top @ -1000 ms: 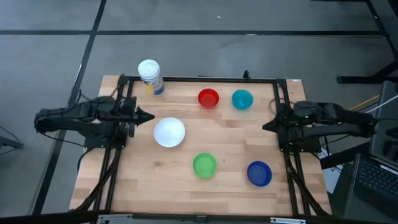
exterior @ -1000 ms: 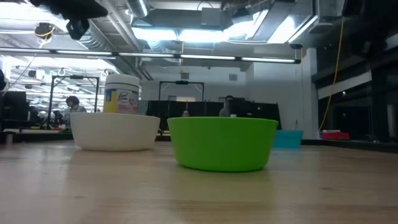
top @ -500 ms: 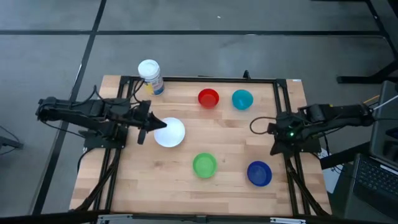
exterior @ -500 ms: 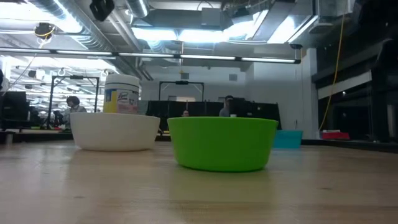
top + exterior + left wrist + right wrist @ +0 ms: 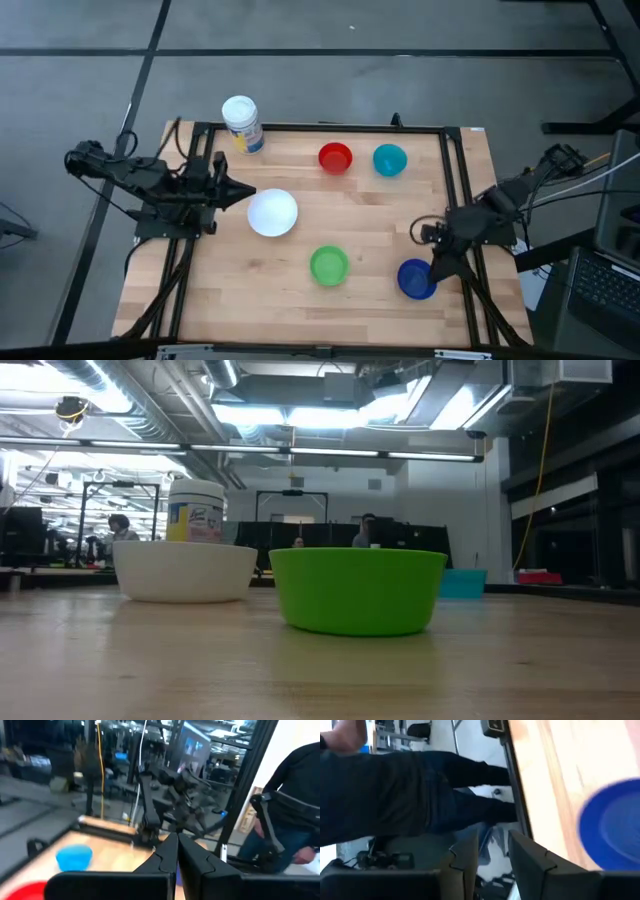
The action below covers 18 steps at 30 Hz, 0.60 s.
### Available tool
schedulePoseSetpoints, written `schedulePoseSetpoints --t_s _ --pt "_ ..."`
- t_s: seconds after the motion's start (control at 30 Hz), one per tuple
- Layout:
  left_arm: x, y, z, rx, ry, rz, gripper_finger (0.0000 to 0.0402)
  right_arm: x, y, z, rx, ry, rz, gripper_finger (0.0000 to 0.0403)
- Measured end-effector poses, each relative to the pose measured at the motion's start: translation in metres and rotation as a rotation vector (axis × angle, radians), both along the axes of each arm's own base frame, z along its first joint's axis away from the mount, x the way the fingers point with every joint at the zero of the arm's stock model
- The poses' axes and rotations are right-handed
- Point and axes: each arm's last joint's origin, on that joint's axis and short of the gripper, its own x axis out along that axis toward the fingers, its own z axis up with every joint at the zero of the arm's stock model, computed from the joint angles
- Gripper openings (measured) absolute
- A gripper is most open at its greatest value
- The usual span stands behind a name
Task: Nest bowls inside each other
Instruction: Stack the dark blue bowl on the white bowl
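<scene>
Five bowls rest on their bases on the wooden table: white [image 5: 272, 212], green [image 5: 329, 266], dark blue [image 5: 414, 281], red [image 5: 335, 158] and teal [image 5: 389, 160]. My left gripper [image 5: 245, 193] is shut and points level toward the white bowl's left rim, above the table, touching nothing. In its wrist view the shut fingers [image 5: 176, 851] show with the teal bowl [image 5: 74, 857] beyond. My right gripper [image 5: 438, 268] slants down just right of the dark blue bowl [image 5: 612, 825], with a gap between its fingers [image 5: 492, 851] and nothing in it. The low view shows the white [image 5: 185, 570] and green [image 5: 358, 590] bowls.
A white-lidded cylindrical container [image 5: 242, 122] stands upright at the table's far left. Dark frame rails [image 5: 460, 180] run along the left and right sides. A person in dark clothing [image 5: 395, 795] stands beyond the table's edge near the right arm.
My left gripper first reached over the white bowl's left rim, then drew back left and rose out of the low view. My right gripper has swung toward the table's near edge and tipped down beside the dark blue bowl. The bowls have not moved.
</scene>
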Motion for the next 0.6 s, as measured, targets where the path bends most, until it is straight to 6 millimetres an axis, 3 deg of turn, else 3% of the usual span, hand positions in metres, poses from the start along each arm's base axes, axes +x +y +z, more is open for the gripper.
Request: schedulePoseSetpoints --t_s 0.13,0.27,0.47,0.6 --pt "-0.003 -0.006 0.023 0.076 -0.007 0.026 0.0008 0.012 0.023 0.004 -0.138 -0.055 0.073 0.0112" --pt "-0.003 -0.01 0.034 0.123 0.038 0.048 0.0008 0.022 0.034 -0.006 -0.355 -0.04 0.232 0.0105" --pt "0.0 -0.013 0.036 0.11 0.051 0.052 0.0008 0.025 0.027 -0.027 -0.698 -0.022 0.378 0.0098" --pt "0.004 -0.017 0.033 0.091 0.063 0.047 0.0008 0.032 0.02 -0.028 -0.796 -0.086 0.375 0.0104"
